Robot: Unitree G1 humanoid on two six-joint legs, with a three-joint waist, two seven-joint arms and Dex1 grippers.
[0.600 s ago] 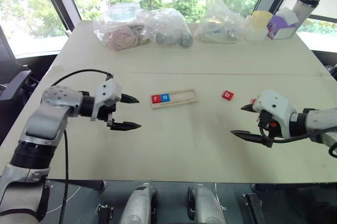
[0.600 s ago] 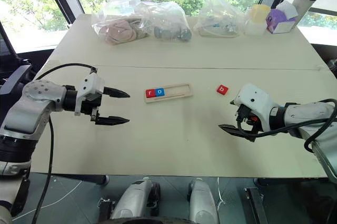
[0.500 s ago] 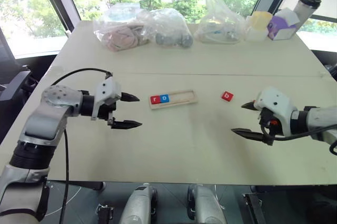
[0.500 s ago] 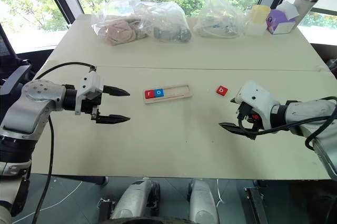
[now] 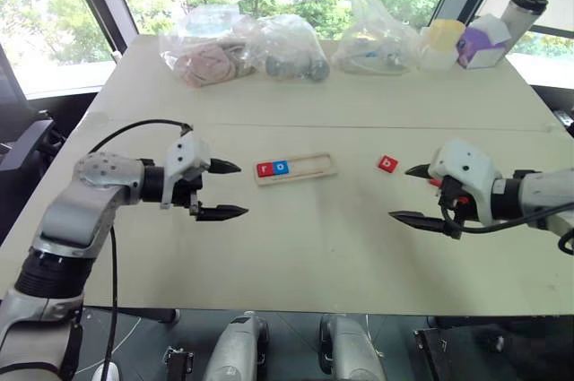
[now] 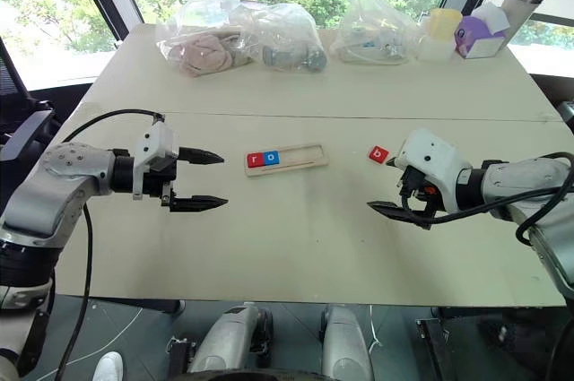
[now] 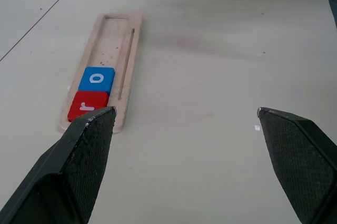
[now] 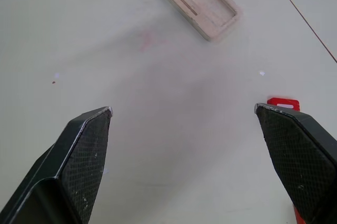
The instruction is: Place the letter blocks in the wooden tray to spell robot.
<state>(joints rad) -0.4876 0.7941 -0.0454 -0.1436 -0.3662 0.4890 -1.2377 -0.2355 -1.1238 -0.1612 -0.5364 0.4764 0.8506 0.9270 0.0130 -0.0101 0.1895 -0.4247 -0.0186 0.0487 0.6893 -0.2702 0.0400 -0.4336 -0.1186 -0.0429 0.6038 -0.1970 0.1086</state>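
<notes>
The wooden tray (image 5: 316, 164) lies mid-table, with a red "r" block (image 5: 265, 168) and a blue "o" block (image 5: 281, 167) side by side at its left end; the other slots are bare. A red "b" block (image 5: 387, 163) rests on the table to the tray's right. My left gripper (image 5: 240, 189) hovers open to the left of the tray, pointing at it, and holds nothing. On the right my right gripper (image 5: 400, 193) is open and empty, its far fingertip close beside the "b" block. In the left wrist view the tray (image 7: 113, 39) shows just beyond the left finger's tip.
Along the far edge sit clear plastic bags (image 5: 206, 54) of items, a yellow cup (image 5: 444, 38), a purple-and-white box (image 5: 480, 45) and a tumbler (image 5: 520, 12). A seam (image 5: 359, 125) crosses the table behind the tray.
My right gripper has edged a little up the picture, toward the red "b" block. The left gripper has barely shifted. Both stay open.
</notes>
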